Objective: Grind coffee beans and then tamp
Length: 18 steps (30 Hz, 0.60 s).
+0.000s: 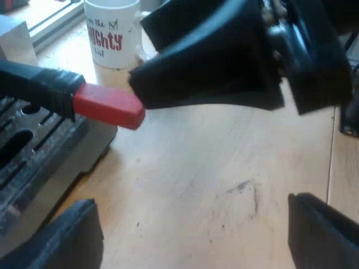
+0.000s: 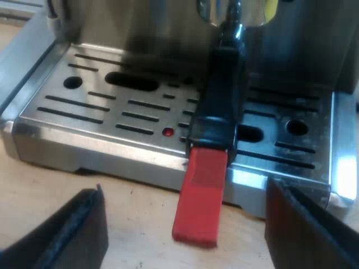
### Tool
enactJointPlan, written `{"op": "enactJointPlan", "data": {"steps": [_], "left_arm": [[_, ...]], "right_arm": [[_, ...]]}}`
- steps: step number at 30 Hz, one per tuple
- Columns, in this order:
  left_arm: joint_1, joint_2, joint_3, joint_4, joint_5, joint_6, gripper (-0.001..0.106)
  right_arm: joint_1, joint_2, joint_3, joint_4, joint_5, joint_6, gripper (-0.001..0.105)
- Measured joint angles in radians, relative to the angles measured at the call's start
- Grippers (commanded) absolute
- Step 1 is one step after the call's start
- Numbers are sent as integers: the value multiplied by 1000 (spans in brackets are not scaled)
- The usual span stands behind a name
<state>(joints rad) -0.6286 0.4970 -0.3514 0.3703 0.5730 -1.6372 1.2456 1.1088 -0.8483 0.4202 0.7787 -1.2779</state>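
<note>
- Left claw [image 1: 193, 224] gapes wide, empty, over pale wooden worktop [image 1: 224, 168]; right claw [image 2: 188, 218], equally wide and empty, faces the blocky red end [image 2: 201, 196].
- Holder [image 2: 208, 12] seems locked into the machine [image 2: 140, 28], glossy black handle [image 2: 220, 95] over the slotted steel tray [image 2: 101, 106].
- Closing off-centre could slip off that smooth end.
- White printed mug [image 1: 115, 31] beyond.

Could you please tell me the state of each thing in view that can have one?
Metal holder with dark, red-tipped handle: seated in the espresso machine's front, ungripped.
White mug with red lettering: upright on the table.
Left gripper: open, empty.
Right gripper: open around the holder's handle end, not touching.
</note>
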Motion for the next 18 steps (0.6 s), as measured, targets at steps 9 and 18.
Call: {"op": "enactJointPlan", "data": {"steps": [9, 18], "left_arm": [[0, 0, 0, -52, 0, -1, 80], [0, 0, 0, -60, 0, -1, 80]], "right_arm": [[-121, 63, -106, 117, -183, 30, 62], [-210, 164, -145, 135, -324, 35, 62]]}}
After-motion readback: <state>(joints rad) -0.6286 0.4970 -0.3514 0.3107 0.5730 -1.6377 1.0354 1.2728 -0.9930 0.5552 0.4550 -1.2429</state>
